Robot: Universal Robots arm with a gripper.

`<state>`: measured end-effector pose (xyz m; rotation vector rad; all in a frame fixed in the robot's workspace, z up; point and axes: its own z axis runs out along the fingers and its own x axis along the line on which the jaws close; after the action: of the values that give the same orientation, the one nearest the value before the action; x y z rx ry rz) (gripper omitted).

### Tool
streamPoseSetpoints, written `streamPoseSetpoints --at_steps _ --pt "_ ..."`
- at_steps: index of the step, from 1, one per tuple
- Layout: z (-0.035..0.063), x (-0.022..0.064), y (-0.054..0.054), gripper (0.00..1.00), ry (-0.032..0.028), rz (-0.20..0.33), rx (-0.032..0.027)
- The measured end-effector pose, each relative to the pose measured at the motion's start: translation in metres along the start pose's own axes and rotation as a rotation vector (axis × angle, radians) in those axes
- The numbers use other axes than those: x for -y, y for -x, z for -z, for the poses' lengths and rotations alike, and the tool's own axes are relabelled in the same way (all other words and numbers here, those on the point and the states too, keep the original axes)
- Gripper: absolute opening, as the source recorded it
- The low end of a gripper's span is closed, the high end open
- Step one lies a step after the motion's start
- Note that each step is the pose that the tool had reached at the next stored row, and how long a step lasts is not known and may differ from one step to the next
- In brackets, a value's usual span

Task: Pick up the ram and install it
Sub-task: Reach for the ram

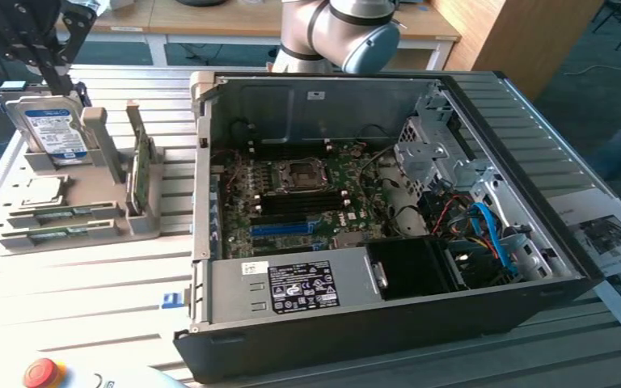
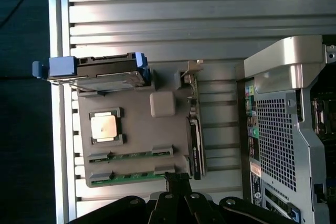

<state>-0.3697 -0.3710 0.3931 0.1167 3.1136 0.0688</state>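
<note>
Ram (image 1: 57, 234) not yet picked up: it stands on its long edge in a grey cradle at the front edge of the parts tray (image 1: 143, 226), left-centre of the exterior frame, outside the computer case (image 1: 397, 323). Gripper (image 1: 41, 48) hangs in the upper left corner of the exterior frame, above the tray's far end, jaws drawn fully together and holding nothing. Wrist view agrees: gripper (image 2: 177, 178) shows two dark fingers pressed side by side, nothing between them. In that view the ram (image 2: 131, 176) is the green strip whose one end comes closest to the fingertips. A second stick (image 2: 131, 154) stands parallel just beyond it, also cradled. Key relation: in the exterior view the ram sits well down-frame of the gripper. Between them stand the hard drive (image 1: 54, 129), upright in its slot, and the processor (image 1: 35, 190). The ram's long axis runs roughly across the exterior frame, left to right with a slight tilt, chips facing sideways. An expansion card (image 1: 138, 166) stands on edge at the tray's right side, its length crosswise to the sticks. Further right, the case lies open with the motherboard (image 1: 300, 198) exposed. Judgement: approach stage only, gripper high and apart from the ram.
</note>
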Motion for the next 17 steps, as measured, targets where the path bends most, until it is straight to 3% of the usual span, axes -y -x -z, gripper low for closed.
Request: streamPoseSetpoints --at_steps 17 --pt "0.0007 -0.0002 -0.032 0.10 0.0001 0.000 0.0000"
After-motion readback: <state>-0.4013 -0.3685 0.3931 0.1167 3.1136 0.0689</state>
